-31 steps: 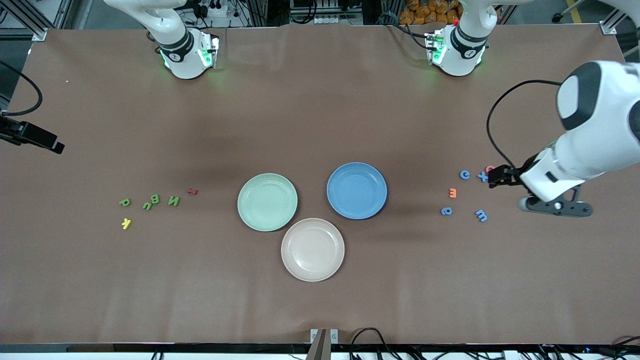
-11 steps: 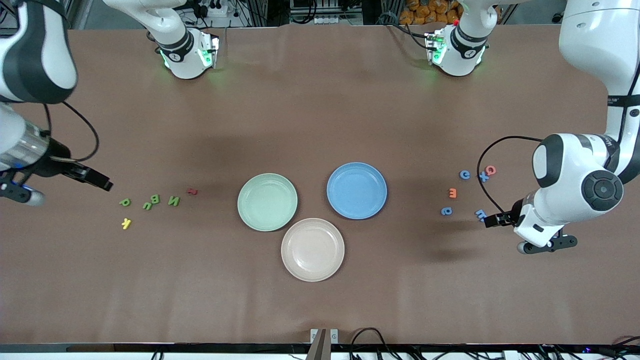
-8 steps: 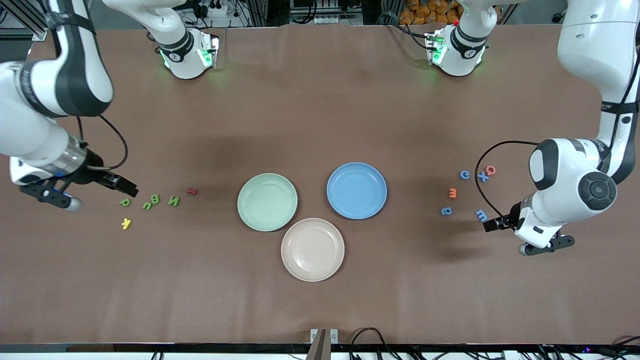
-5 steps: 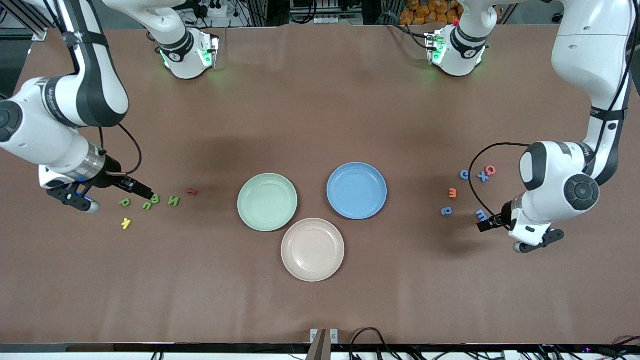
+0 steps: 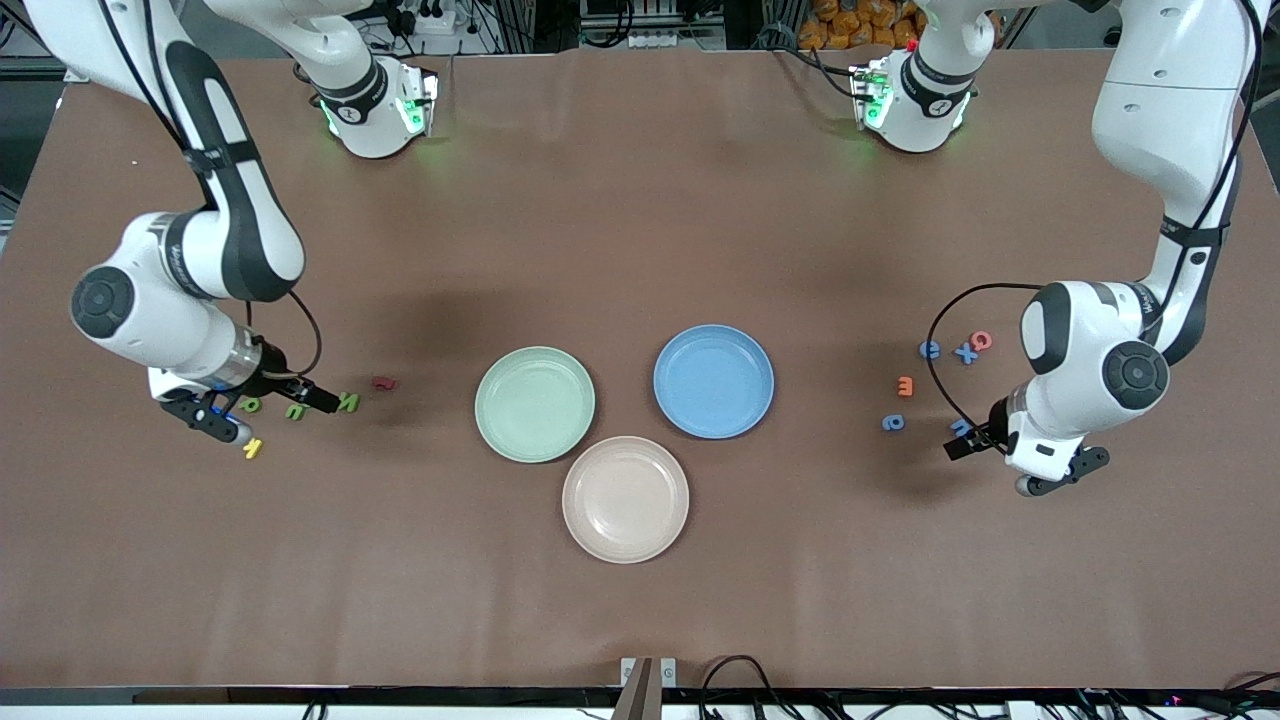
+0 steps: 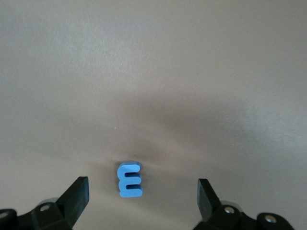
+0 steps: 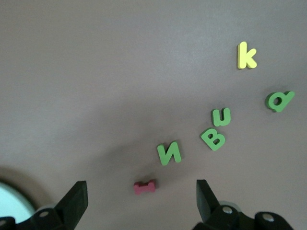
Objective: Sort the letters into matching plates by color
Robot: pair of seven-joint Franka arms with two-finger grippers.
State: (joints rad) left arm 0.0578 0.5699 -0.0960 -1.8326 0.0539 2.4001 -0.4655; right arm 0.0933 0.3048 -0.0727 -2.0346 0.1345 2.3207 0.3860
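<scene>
Our left gripper (image 6: 141,199) has its fingers (image 6: 76,199) spread wide and empty, hanging low over the blue letter m (image 6: 129,179), which lies flat on the counter (image 5: 620,230) between them at the left arm's end. Our right gripper (image 7: 139,201) is likewise spread and empty, over the green cluster at the right arm's end, with the dark red letter (image 7: 144,186) and the green N (image 7: 169,153) closest to the gap.

We judge these letters light, stiff and a little grippy, probably foam, so they should lift easily but could tip or skid if nudged. We would pinch each across its flat outer edges, low against the counter.

All three plates are empty near the middle: the green plate (image 5: 534,404), the blue plate (image 5: 713,381) and the beige plate (image 5: 625,499).
</scene>
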